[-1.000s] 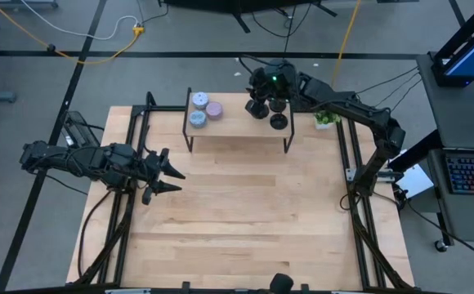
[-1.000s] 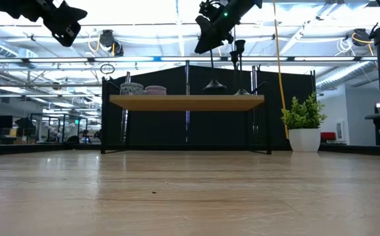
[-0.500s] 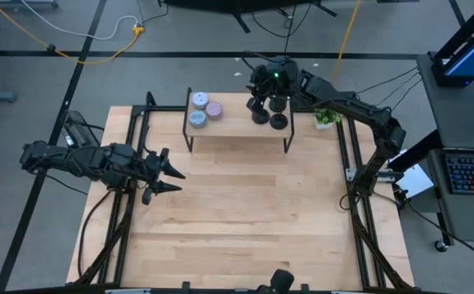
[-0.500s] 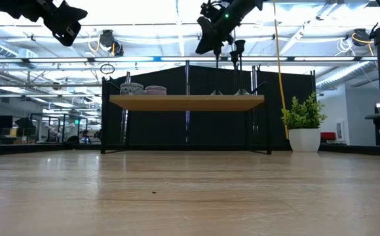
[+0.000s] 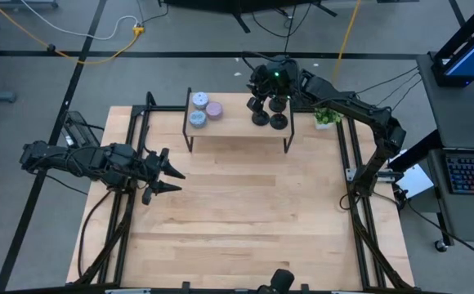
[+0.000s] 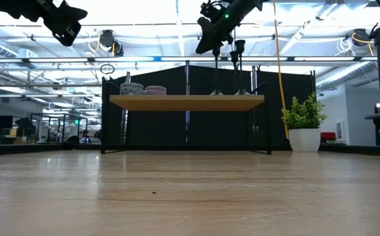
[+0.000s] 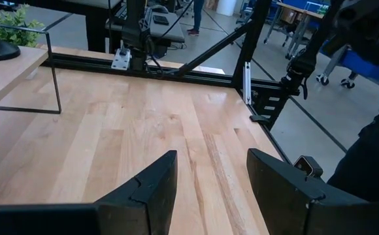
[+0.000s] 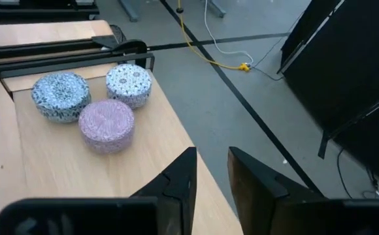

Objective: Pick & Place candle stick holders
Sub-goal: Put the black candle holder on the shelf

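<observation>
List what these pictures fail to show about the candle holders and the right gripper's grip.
- Third holder: the high view shows three holders; the right arm covers part of the third.
- Grip: the right gripper shows nothing between its fingers in the right wrist view; the low view is too small to tell.

The table (image 5: 245, 204) is pale blond wood with darker grain streaks; the holders (image 5: 268, 114) are matte black; the arms are black too. Two tins (image 8: 61, 96) are speckled blue-and-white, the third (image 8: 106, 125) mottled purple; the plant (image 6: 302, 113) is green in a white pot.
</observation>
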Controlling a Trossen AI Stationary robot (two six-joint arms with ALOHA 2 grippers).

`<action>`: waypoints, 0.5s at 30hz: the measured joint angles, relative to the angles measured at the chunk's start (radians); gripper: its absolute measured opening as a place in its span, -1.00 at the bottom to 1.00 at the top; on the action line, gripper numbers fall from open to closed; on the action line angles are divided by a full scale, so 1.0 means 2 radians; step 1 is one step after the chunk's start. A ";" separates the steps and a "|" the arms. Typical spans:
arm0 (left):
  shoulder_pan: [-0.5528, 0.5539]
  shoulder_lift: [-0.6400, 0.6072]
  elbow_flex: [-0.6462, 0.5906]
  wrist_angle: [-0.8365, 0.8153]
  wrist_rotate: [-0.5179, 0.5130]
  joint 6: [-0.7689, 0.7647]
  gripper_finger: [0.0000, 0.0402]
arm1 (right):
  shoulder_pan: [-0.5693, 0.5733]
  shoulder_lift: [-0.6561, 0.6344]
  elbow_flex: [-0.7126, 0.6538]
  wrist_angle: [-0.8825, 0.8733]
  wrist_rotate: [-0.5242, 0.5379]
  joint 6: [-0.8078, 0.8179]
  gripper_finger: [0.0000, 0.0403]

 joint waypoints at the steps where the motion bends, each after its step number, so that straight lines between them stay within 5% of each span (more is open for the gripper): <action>1: 0.000 0.000 0.000 0.000 0.000 0.000 -0.06 | 0.000 0.000 0.000 0.004 0.000 -0.001 -0.62; 15: 0.000 0.000 0.000 0.000 0.000 0.000 -0.06 | 0.005 -0.008 -0.001 0.048 0.001 -0.018 -0.63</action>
